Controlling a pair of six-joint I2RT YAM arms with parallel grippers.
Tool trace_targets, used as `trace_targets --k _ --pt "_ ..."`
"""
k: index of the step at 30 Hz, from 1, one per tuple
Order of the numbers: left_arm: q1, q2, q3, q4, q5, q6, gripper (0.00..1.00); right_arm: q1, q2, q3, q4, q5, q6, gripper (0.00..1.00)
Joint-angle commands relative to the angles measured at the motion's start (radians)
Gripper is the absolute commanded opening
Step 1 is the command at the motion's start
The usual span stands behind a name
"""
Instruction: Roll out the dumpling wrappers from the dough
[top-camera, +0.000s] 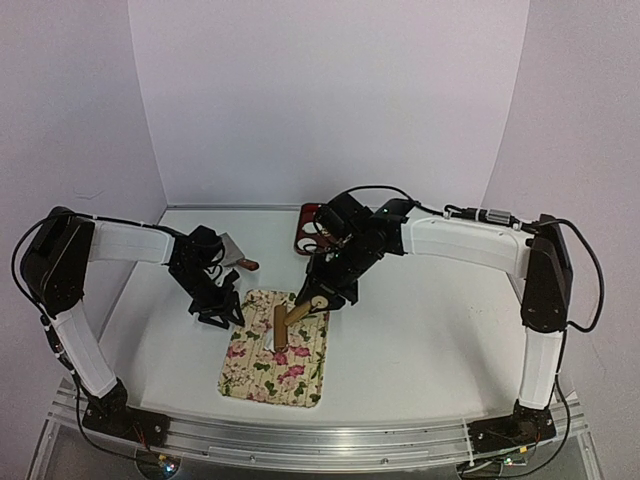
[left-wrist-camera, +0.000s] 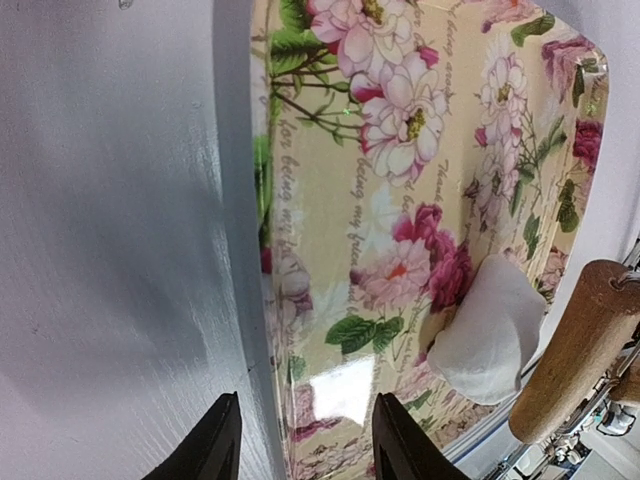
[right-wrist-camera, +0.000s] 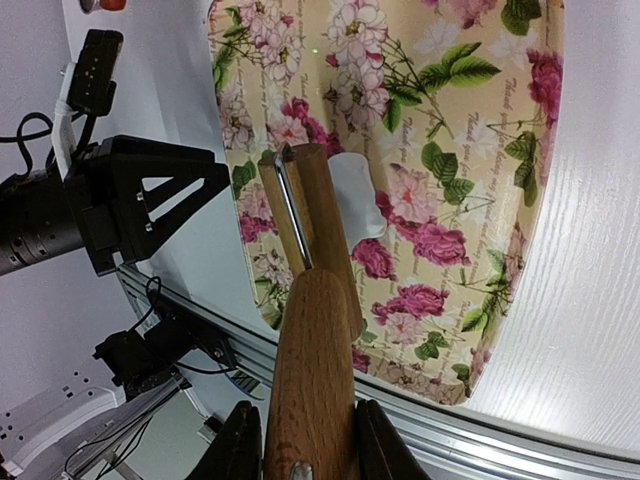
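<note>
The dough is a small white lump (left-wrist-camera: 488, 338) on the floral mat (left-wrist-camera: 400, 200), also seen in the right wrist view (right-wrist-camera: 356, 186). My right gripper (right-wrist-camera: 305, 450) is shut on the handle of a wooden roller (right-wrist-camera: 312, 360), whose barrel (right-wrist-camera: 305, 205) rests against the dough. In the top view the right gripper (top-camera: 326, 292) holds the roller (top-camera: 285, 325) over the mat's far end (top-camera: 262, 375); the dough is hidden there. My left gripper (left-wrist-camera: 310, 450) is open and empty, straddling the mat's left edge, and shows in the top view (top-camera: 218, 312). Round white wrappers are in view in the red tray.
A metal scraper with a brown handle (top-camera: 236, 256) lies on the white table behind the left gripper. A red tray (top-camera: 308, 228) stands at the back, behind the right arm. The table's metal front rail (right-wrist-camera: 420, 420) runs close to the mat.
</note>
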Motion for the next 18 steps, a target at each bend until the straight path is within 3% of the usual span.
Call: trace_targets --k 1,5,14,18 --pt "0.001 -0.026 -0.017 0.030 -0.013 0.000 0.46 0.012 0.018 0.053 0.021 0.007 -0.012 0.00" --pt "0.001 -0.032 -0.035 0.047 0.008 0.001 0.39 0.017 0.034 0.059 0.022 0.007 -0.024 0.00" --pt "0.001 -0.015 -0.043 0.062 0.037 0.009 0.39 0.028 0.043 0.024 0.020 0.031 -0.005 0.00" --pt "0.001 -0.003 -0.042 0.066 0.036 0.011 0.33 0.032 0.041 0.002 0.018 0.046 0.004 0.00"
